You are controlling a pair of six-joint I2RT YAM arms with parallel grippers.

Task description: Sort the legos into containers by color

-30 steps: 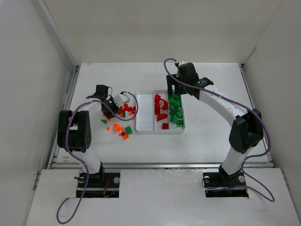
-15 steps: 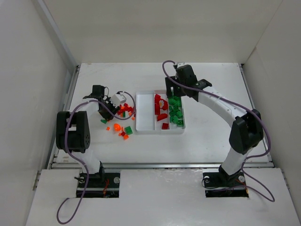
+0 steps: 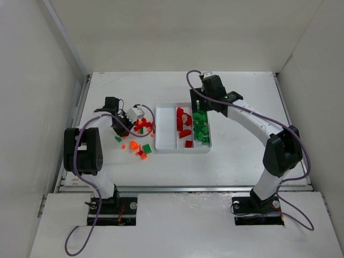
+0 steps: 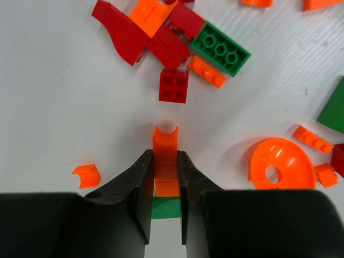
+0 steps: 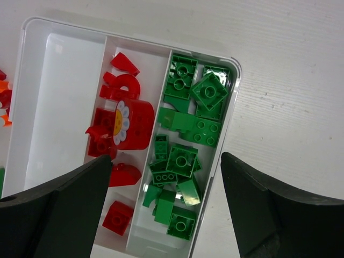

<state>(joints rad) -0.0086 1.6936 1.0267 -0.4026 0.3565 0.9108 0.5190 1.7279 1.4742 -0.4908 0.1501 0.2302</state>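
Note:
My left gripper (image 4: 165,161) is shut on a small orange lego (image 4: 165,141), which stands on the table at the left edge of the loose pile (image 3: 141,127). Beyond it lie a red square brick (image 4: 173,86) and a green brick (image 4: 220,49), and on its near side an orange disc (image 4: 279,164). The white tray (image 3: 161,148) has an empty left compartment (image 5: 59,107), red legos (image 5: 121,123) in the middle one and green legos (image 5: 183,158) in the right one. My right gripper (image 5: 166,158) hangs open above the green compartment, holding nothing.
A tiny orange piece (image 4: 86,174) lies left of my left fingers, and a green piece (image 4: 165,208) shows under them. More loose legos (image 3: 140,150) are scattered toward the near side. White enclosure walls stand at the left, right and back.
My left gripper has shifted a little to the left over the pile, and its jaws opened briefly and shut on the orange lego. The right arm has barely moved.

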